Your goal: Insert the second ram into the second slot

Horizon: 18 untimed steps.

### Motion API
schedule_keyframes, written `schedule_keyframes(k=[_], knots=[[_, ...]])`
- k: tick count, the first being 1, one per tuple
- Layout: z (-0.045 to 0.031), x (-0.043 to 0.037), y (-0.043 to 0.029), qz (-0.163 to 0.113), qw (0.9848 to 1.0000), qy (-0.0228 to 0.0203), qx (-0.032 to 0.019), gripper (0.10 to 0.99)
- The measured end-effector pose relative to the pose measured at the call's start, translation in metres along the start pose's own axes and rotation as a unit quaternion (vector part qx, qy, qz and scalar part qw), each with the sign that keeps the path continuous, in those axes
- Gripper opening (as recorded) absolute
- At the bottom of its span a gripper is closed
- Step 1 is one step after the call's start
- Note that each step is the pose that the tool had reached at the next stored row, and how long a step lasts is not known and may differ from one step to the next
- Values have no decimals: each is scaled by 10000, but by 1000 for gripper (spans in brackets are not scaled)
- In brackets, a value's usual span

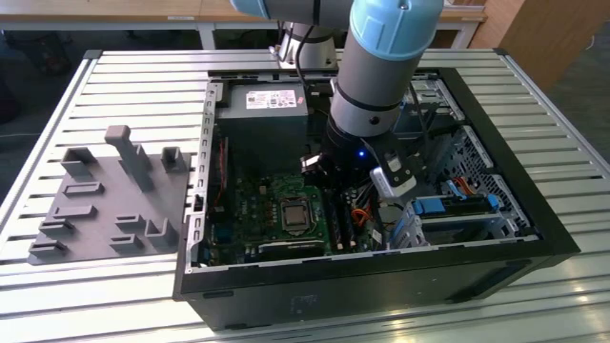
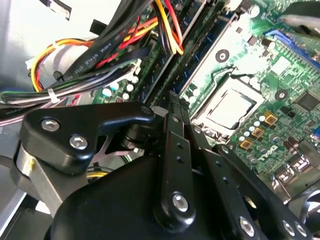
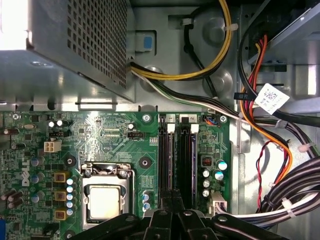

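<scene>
Black linkage bars of the tool lie closest in both wrist views. Its two thin fingers are pressed together, with nothing visible between them. In the first wrist view the tool has its tips right over the near end of the memory slots.

Two long dark sticks stand edge-on in those slots, side by side. The second ram appears to be the one on the cable side, seated between its pale end latches. It is just beside the tool tips; I cannot tell whether they touch.

One processor socket sits on the green motherboard, on the far side of the slots from the cables. A thick bundle of black, yellow, red and orange cables crowds the slots' other side and arches over them in the second wrist view. One perforated power supply stands beyond the board.

In the exterior view, the single arm reaches down into the open computer case, which rests on a slatted counter. Blue drive brackets sit toward the exterior view's right. One grey fixture tray lies outside the case toward that view's left.
</scene>
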State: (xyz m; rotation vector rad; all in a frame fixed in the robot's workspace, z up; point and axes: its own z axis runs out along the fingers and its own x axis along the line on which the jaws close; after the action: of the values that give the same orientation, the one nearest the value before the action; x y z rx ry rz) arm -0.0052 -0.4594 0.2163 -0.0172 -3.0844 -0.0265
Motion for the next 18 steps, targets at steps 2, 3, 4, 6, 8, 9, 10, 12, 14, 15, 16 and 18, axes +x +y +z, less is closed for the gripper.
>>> schedule_keyframes(k=[2, 3, 4, 6, 8, 9, 10, 12, 14, 15, 16, 18], knots=[[13, -2, -1, 0, 10000, 1, 4, 118], [16, -3, -2, 0, 10000, 1, 4, 118], [17, -4, -1, 0, 10000, 1, 3, 118], [20, -4, -1, 0, 10000, 0, 0, 118], [10, -4, 0, 0, 10000, -2, -5, 118], [-2, -4, 2, -1, 10000, -4, -14, 118], [-22, -4, 6, -2, 10000, -6, -25, 118], [-98, 2, 1, 0, 10000, 0, -5, 118], [-139, 5, 3, -1, 10000, -1, -7, 118], [-149, 5, 3, -1, 10000, -1, -6, 118], [-157, 6, 3, -1, 10000, -1, -6, 118], [-171, 7, 3, -1, 10000, -1, -6, 118]])
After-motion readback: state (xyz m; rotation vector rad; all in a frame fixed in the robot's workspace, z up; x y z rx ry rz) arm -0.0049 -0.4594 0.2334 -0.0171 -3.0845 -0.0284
